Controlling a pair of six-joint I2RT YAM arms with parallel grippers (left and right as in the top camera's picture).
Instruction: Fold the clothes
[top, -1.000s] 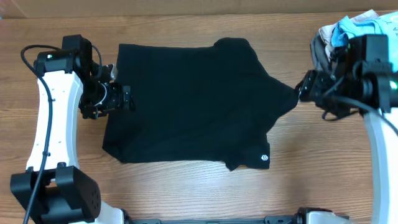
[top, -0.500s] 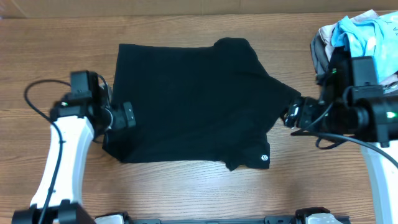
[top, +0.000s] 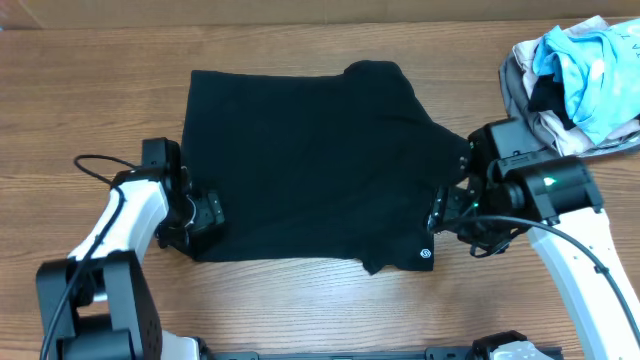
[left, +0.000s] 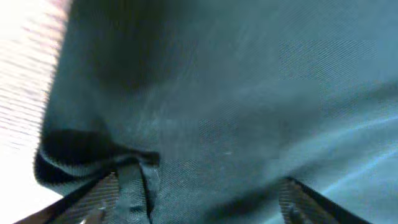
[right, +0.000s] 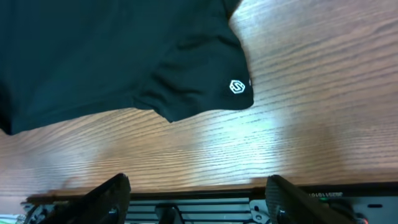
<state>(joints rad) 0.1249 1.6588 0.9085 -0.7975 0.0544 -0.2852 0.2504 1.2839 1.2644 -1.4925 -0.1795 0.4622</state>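
Both arms have dropped to the near edge of the garment (top: 310, 160), left pincer (top: 207, 212) open over its left corner, right pincer (top: 438, 213) open near the logo (top: 426, 255), seemingly ready to grasp and fold.

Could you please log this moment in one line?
black garment spread out | left gripper open over its edge | right gripper open near logo

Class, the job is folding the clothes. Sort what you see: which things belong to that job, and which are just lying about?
Job in hand: black garment; left gripper; right gripper.
Lying about: bundle of light-blue, grey and beige clothes.
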